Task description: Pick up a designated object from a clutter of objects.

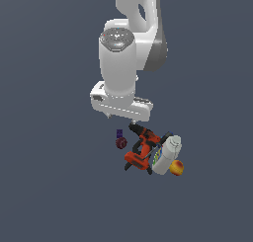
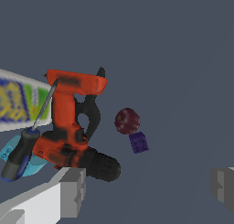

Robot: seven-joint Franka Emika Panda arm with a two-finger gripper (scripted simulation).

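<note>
Outside, my arm hung over the clutter; the maroon ball (image 1: pixel 121 143) lay beside the tiny purple cube (image 1: pixel 119 133), toward the exterior view's left of the drill (image 1: pixel 141 151), bottle (image 1: pixel 167 154) and fruit (image 1: pixel 176 168). Through the wrist camera, my tool (image 2: pixel 148 187) stood spread wide, empty, the ball (image 2: pixel 127 120) touching the cube (image 2: pixel 138 142).

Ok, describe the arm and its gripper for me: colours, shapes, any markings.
The arm is glossy white with rounded, tube-like links, a dark grey section behind the joint and a grey, patterned round cap on top. Below sits a flat, wide white hand block. In the wrist view the gripper has blocky, matte grey fingertips on a white body. No cables or lettering show.
</note>
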